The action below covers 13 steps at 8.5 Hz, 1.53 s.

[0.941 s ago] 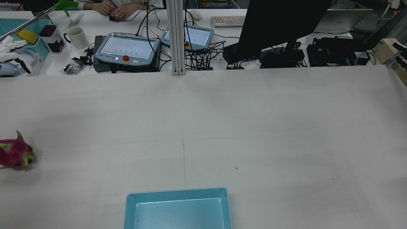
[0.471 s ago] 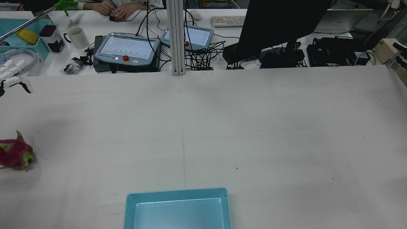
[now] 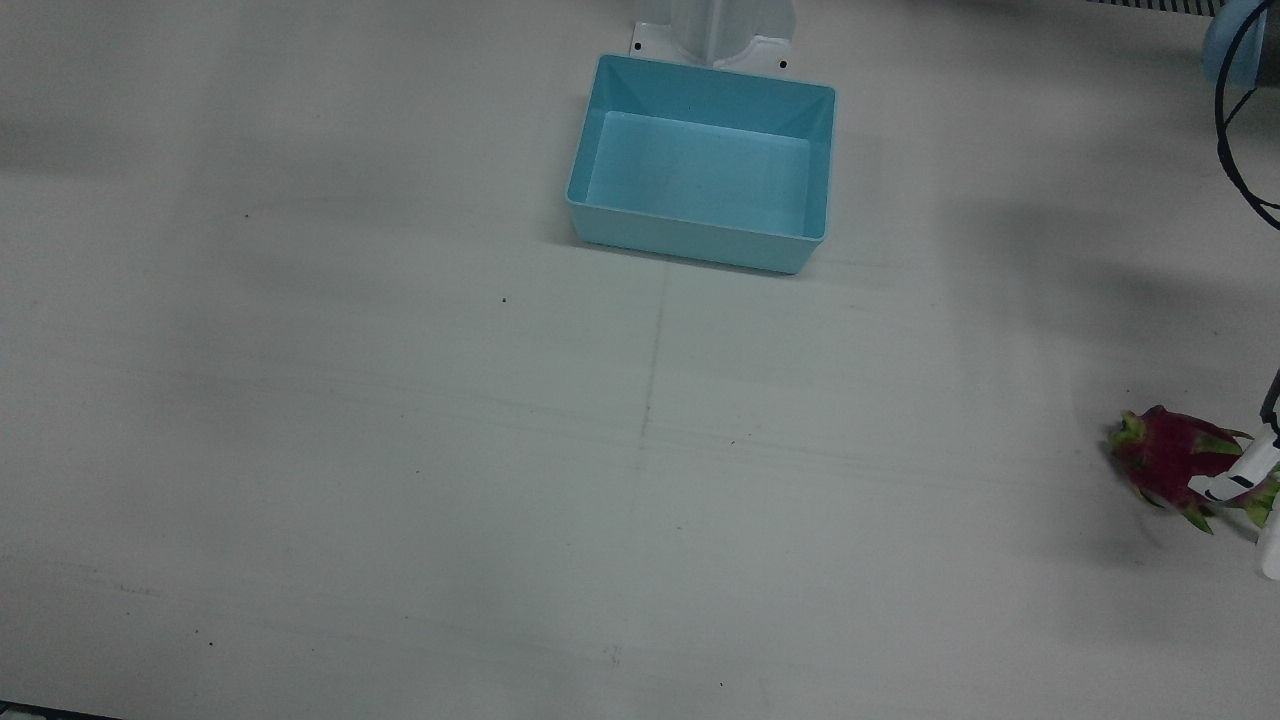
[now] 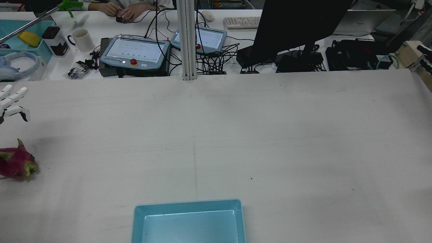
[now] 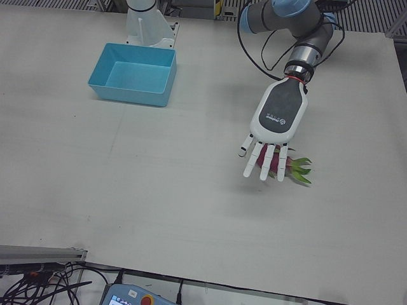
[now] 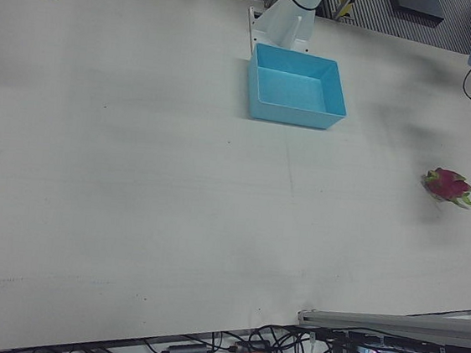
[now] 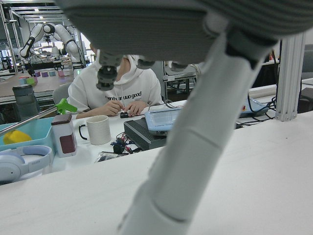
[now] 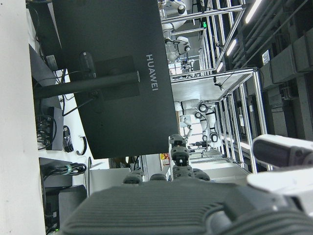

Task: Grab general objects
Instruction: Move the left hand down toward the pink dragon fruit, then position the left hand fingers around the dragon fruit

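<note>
The left hand (image 5: 275, 124) hangs above the tabletop (image 5: 159, 184) with its white fingers (image 5: 266, 159) spread and stretched straight, palm down, grasping nothing. Just beneath the fingertips, partly hidden by them in the left-front view, lies the dragon fruit (image 5: 291, 167), red-pink with green leaf tips, resting on the tabletop; whether the fingers touch it cannot be told from that view, but the rear view shows the hand (image 4: 11, 101) clear of the fruit (image 4: 17, 163), with bare tabletop between them. A small round logo sits on the grey back of the hand, too small to read.

Well away from the hand, toward the arms' pedestals, stands an open blue bin (image 5: 134, 74) with nothing in it.

The right hand (image 8: 195, 205) shows only as a grey ribbed edge and part of a white finger in its own view, but it is open and holds nothing. Beyond it a black monitor (image 8: 112, 73) carries the word "HUAWEI".

Past the left hand's finger in its own view, a seated person (image 7: 117, 93) wears a white hoodie whose print ends in "good"; a white mug (image 7: 98, 129) stands in front.
</note>
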Each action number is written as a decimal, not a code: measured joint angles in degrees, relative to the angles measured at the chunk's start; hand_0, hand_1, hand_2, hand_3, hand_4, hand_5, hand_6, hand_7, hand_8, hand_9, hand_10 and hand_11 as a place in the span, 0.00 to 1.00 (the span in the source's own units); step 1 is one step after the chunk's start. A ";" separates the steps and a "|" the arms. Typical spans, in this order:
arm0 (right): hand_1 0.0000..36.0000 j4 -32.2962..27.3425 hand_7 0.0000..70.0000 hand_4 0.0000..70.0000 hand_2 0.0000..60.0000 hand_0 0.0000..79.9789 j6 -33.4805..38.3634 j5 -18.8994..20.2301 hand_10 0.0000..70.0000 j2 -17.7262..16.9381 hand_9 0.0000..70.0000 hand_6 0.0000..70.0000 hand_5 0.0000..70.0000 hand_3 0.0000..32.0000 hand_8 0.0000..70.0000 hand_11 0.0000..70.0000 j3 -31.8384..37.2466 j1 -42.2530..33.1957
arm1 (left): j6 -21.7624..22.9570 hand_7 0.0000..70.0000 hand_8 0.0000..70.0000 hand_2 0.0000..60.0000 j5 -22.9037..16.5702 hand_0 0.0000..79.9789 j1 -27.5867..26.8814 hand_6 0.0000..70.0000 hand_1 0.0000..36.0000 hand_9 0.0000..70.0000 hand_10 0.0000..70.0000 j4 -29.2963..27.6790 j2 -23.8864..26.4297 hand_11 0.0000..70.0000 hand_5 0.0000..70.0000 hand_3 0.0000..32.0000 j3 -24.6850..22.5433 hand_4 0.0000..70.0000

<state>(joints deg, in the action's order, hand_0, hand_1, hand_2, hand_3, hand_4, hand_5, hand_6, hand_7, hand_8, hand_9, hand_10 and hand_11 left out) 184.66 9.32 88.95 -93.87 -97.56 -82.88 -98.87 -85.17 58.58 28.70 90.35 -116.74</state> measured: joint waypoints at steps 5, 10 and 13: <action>0.00 0.00 0.00 0.00 0.00 0.00 0.00 0.00 0.00 0.00 0.00 0.00 0.00 0.00 0.00 0.00 0.00 0.00 | -1.81 0.00 0.00 0.08 -0.03 0.76 -0.87 0.00 0.77 0.00 0.00 -8.23 -0.68 0.00 0.00 0.51 9.07 0.00; 0.00 0.00 0.00 0.00 0.00 0.00 0.00 0.00 0.00 0.00 0.00 0.00 0.00 0.00 0.00 0.00 0.00 0.00 | -1.69 0.00 0.00 0.05 -1.04 0.70 -2.09 0.00 0.66 0.00 0.00 -12.36 -1.48 0.00 0.00 0.47 13.17 0.00; 0.00 0.00 0.00 0.00 0.00 0.00 0.00 0.00 0.00 0.00 0.00 0.00 0.00 0.00 0.00 0.00 -0.03 0.00 | -1.76 0.00 0.00 0.06 -0.99 0.72 -3.46 0.00 0.69 0.00 0.00 -13.53 -1.55 0.00 0.00 0.48 14.68 0.00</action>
<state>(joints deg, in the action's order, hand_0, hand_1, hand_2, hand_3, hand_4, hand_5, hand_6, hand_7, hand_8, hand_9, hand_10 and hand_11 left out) 184.66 9.32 88.95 -93.87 -97.59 -82.88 -100.63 -86.16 55.12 15.17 88.81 -102.06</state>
